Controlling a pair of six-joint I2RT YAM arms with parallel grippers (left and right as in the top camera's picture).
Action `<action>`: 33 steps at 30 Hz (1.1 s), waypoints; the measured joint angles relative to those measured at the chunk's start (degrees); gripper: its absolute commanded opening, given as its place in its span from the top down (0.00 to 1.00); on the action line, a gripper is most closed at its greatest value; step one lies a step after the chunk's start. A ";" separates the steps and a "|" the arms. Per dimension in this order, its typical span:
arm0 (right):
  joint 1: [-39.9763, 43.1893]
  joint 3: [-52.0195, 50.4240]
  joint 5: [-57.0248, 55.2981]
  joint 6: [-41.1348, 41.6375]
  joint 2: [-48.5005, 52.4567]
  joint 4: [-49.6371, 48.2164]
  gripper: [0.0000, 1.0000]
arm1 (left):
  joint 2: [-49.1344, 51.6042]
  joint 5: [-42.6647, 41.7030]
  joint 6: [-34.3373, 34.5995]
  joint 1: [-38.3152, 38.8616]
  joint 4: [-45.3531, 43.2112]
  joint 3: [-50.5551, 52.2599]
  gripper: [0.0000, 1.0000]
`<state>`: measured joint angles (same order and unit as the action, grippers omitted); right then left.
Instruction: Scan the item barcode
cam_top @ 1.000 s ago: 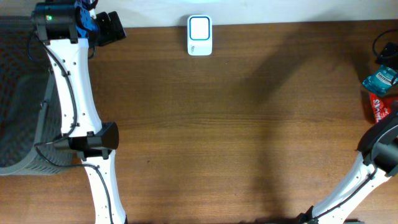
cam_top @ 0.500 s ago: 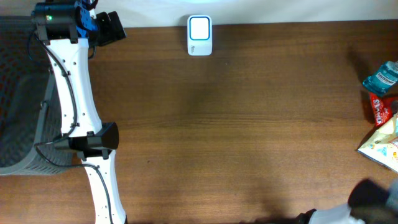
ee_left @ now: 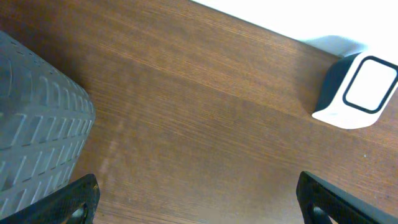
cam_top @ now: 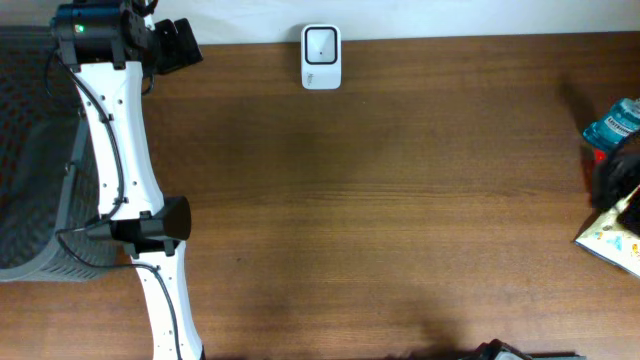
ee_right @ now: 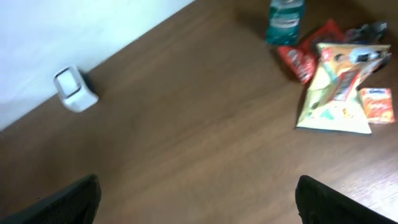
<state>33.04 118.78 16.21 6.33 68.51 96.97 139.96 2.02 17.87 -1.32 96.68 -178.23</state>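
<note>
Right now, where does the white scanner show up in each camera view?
Overhead: white scanner at top centre, by the far edge of the table.
Left wrist: white scanner at the right edge, upper half.
Right wrist: white scanner at the left, above mid-height.
Shared landmark: that far edge against the white strip, just behind it.

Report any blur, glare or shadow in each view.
Overhead: wood grain sharp; a dark motion smear, likely the right arm, sits at the right edge. Left wrist: slightly soft; the small white box-shaped scanner shows a plain bright screen. Right wrist: whole frame blurred; labels on the pile of colourful snack packets unreadable.
</note>
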 measured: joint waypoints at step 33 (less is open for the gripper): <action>-25.42 -32.74 3.19 -5.35 -20.65 -25.27 0.01 | 0.00 0.00 -0.02 0.00 0.11 0.02 0.01</action>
<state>7.62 86.04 19.40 0.97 47.86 71.70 139.96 2.02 17.85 -1.32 96.79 -178.21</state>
